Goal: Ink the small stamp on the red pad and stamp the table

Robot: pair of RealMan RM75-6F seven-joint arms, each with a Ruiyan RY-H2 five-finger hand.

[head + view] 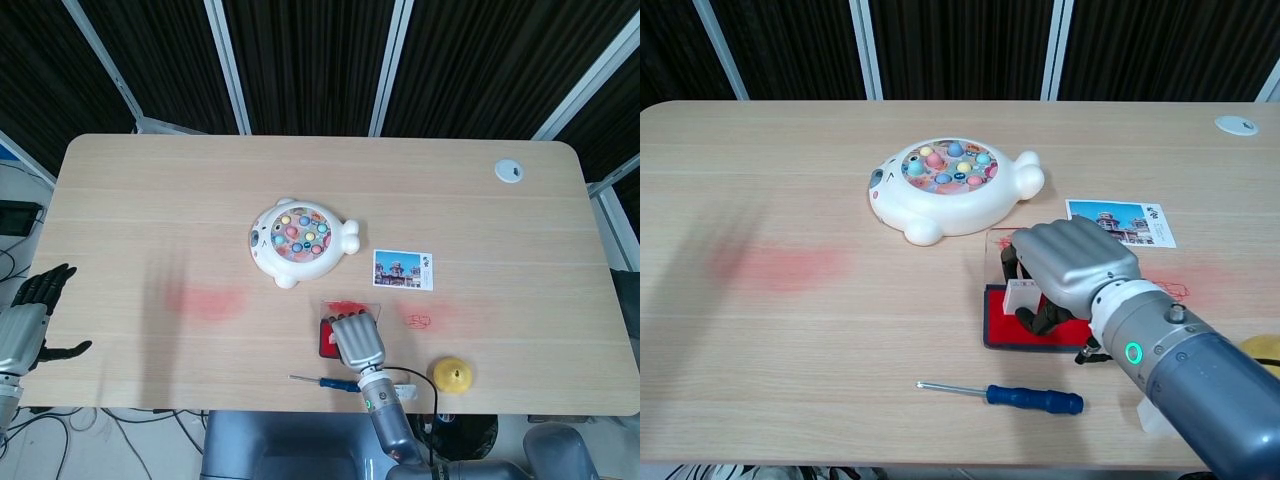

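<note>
My right hand (1070, 265) grips the small pale stamp (1020, 294) and holds it down on the red ink pad (1002, 320), which sits in a black tray near the table's front edge. In the head view the right hand (357, 339) covers most of the ink pad (325, 340), and the stamp is hidden there. The pad's clear lid (996, 248) stands open behind it. A faint red stamped mark (1174, 289) shows on the table to the right. My left hand (28, 318) hangs off the table's left side, fingers apart, holding nothing.
A white fish-shaped toy game (952, 188) lies behind the pad. A postcard (1120, 221) sits to the right, a blue-handled screwdriver (1020, 396) in front. A yellow object (450, 374) rests near the front right edge. A red smudge (780, 266) marks the left of the table (790, 150).
</note>
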